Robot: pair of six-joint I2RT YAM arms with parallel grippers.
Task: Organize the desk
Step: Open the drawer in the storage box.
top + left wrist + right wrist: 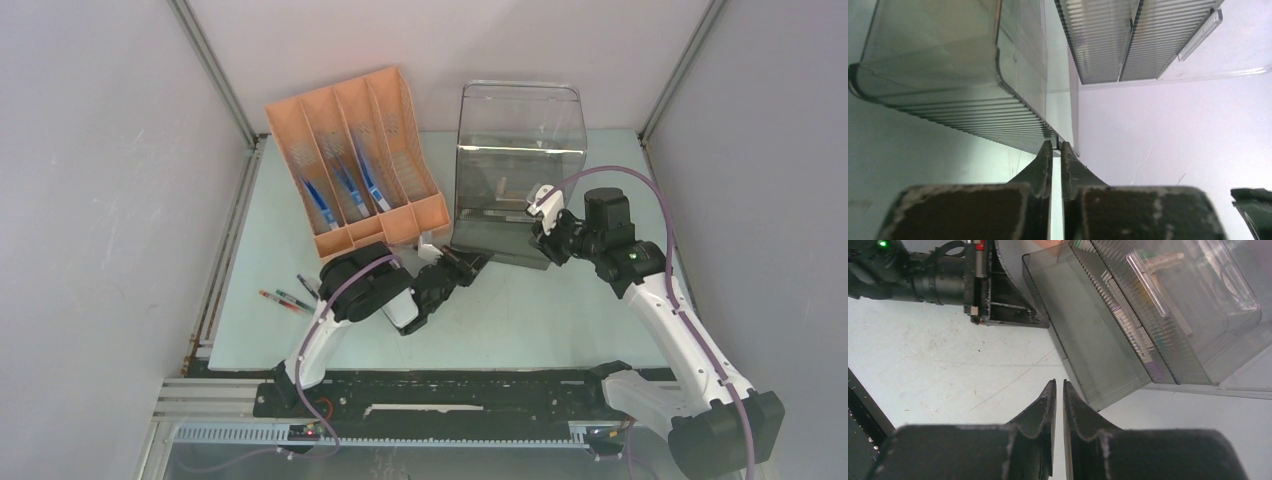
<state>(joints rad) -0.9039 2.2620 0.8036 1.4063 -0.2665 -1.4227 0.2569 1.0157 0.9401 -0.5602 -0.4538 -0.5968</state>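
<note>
L fingers (1056, 152) closed, empty, tips at clear drawer (1088, 335) corner; R fingers (1058, 390) closed, empty, above worktop (540, 320). Prob. nudging drawer: push squarely, slowly.

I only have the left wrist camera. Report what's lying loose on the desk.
Observer: A few pens lie loose on the desk, just left of the left arm.
Operator: Give me the right gripper's position.
Observer: The right gripper is in front of the clear box, over bare desk, fingers closed on nothing.
Operator: Now tell me what's in the orange rack.
Observer: The orange rack stands left of the clear box, with blue pens in three of its slots.
</note>
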